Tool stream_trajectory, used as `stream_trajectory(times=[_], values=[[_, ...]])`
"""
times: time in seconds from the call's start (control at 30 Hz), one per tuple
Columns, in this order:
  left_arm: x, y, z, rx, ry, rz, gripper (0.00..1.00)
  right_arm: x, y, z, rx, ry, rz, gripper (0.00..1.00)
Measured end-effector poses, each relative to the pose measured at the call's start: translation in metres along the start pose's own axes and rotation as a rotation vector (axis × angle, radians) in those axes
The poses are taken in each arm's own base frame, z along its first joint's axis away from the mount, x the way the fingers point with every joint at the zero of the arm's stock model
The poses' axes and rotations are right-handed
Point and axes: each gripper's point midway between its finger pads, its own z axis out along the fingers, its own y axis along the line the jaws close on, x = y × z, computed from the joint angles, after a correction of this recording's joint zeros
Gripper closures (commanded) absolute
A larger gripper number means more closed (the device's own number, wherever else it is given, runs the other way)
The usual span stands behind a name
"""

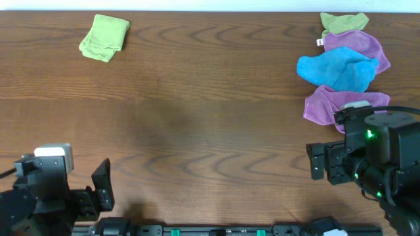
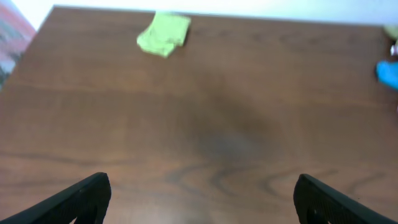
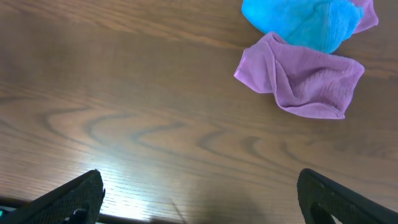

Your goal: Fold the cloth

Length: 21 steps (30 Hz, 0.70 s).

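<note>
A folded green cloth (image 1: 105, 37) lies at the table's far left; it also shows in the left wrist view (image 2: 164, 35). At the far right is a pile of crumpled cloths: a green one (image 1: 343, 23), a purple one (image 1: 359, 44), a blue one (image 1: 338, 69) and a nearer purple one (image 1: 328, 103), the last also in the right wrist view (image 3: 303, 77). My left gripper (image 2: 202, 199) is open and empty above bare wood at the near left. My right gripper (image 3: 202, 196) is open and empty at the near right, short of the nearer purple cloth.
The table (image 1: 210, 131) is dark wood, with a white wall along its far edge. The arm bases and a black rail (image 1: 216, 229) sit along the near edge.
</note>
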Motion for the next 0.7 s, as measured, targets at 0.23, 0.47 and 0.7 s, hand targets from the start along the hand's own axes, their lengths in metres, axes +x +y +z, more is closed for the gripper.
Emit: stream_trajectory(times=[0.23, 0.47, 0.7], values=[[0.019, 0.006, -0.001, -0.03, 0.078, 0.01, 0.05, 0.0, 0.0, 0.0, 0.0, 0.0, 0.0, 0.01], [-0.007, 0.019, 0.004, -0.115, -0.028, 0.044, 0.05, 0.0, 0.0, 0.0, 0.0, 0.0, 0.0, 0.01], [-0.018, 0.018, 0.037, -0.111, -0.202, 0.126, 0.05, 0.0, 0.0, 0.0, 0.0, 0.002, 0.0, 0.01]])
